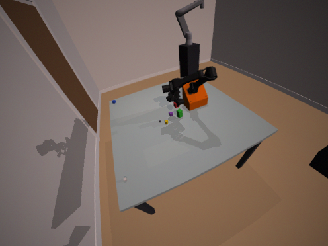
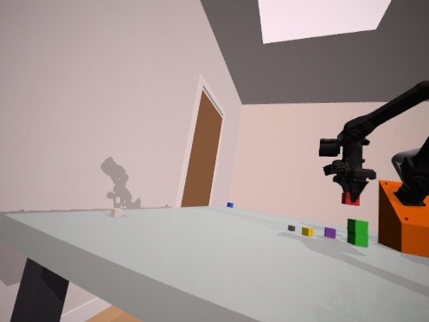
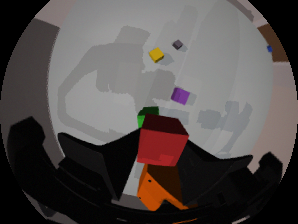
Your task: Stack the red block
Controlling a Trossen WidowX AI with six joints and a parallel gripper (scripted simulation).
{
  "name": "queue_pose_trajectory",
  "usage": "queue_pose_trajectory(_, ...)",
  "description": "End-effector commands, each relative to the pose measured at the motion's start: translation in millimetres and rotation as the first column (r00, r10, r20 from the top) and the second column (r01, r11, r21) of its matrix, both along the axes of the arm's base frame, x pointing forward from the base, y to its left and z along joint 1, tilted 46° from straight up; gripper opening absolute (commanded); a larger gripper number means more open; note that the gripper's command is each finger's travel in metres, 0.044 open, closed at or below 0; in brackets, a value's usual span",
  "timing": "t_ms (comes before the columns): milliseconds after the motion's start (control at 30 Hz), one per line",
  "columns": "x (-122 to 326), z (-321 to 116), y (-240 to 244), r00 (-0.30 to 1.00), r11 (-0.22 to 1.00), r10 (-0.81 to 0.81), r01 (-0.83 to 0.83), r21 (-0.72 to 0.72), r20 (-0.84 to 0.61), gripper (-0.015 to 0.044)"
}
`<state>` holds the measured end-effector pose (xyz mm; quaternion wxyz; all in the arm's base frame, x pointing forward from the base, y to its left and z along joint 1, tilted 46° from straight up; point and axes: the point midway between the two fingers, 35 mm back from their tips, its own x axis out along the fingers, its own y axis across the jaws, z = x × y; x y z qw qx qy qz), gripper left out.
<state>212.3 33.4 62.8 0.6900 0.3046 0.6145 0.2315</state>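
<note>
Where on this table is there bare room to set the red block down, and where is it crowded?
Bare stretches: the wide middle of the table between the white block and the cluster, and the strip by the blue block. Crowded: beside the orange base, where green tower, purple, yellow and grey blocks sit close.

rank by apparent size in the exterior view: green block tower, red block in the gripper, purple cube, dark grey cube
1. Green block tower, largest.
2. Red block, shut in the gripper.
3. Purple cube.
4. Dark grey cube, smallest, though it sits farther away.
</note>
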Motion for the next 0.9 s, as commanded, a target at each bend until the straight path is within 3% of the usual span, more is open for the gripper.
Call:
queue_pose_trajectory(0,-10,4,9,1.000,1.000,-0.002,0.002,0.009,-0.006,0.0000)
queue_pose_trajectory(867,-10,-22,44,1.000,1.000,-0.001,0.002,0.014,-0.006,0.0000)
